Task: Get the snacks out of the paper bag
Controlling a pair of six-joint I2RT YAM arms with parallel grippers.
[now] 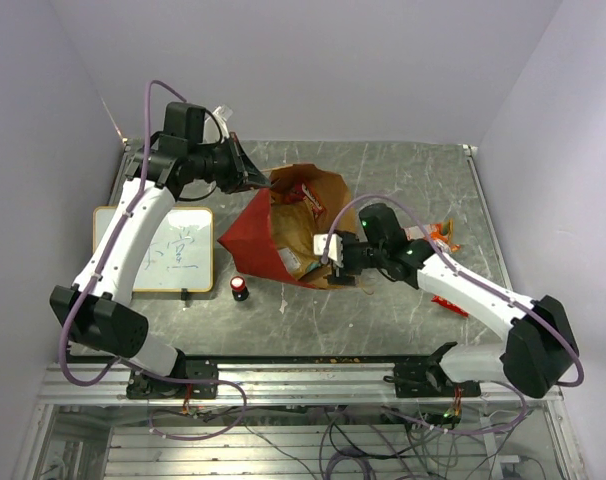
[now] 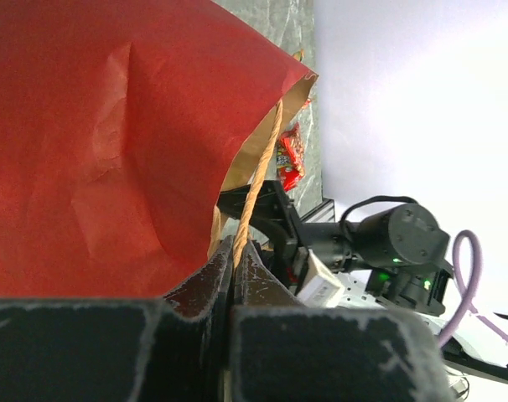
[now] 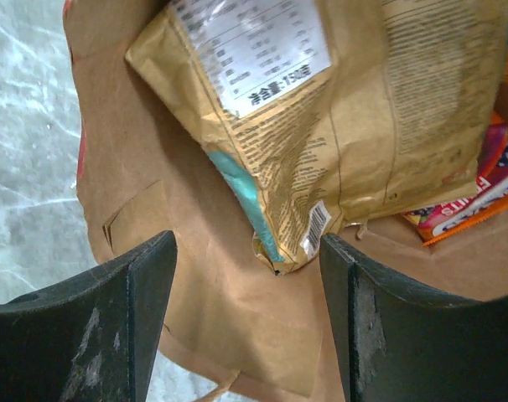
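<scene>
The paper bag (image 1: 251, 236) lies on its side, red outside, brown kraft inside (image 3: 204, 276), its mouth toward the right arm. My left gripper (image 1: 257, 178) is shut on its twisted cord handle (image 2: 258, 176) and holds the bag's upper edge (image 2: 111, 151) up. My right gripper (image 1: 325, 256) is open at the bag's mouth. In the right wrist view its fingertips (image 3: 247, 251) stand either side of the corner of a gold and teal snack packet (image 3: 363, 109) inside the bag, not touching it. A red and pink packet (image 3: 476, 197) lies behind it.
Orange and red packets (image 1: 439, 236) and a small red packet (image 1: 450, 305) lie on the table right of the bag; one shows in the left wrist view (image 2: 289, 159). A small red-and-black cylinder (image 1: 240, 288) stands before the bag. A white board (image 1: 169, 250) lies at left.
</scene>
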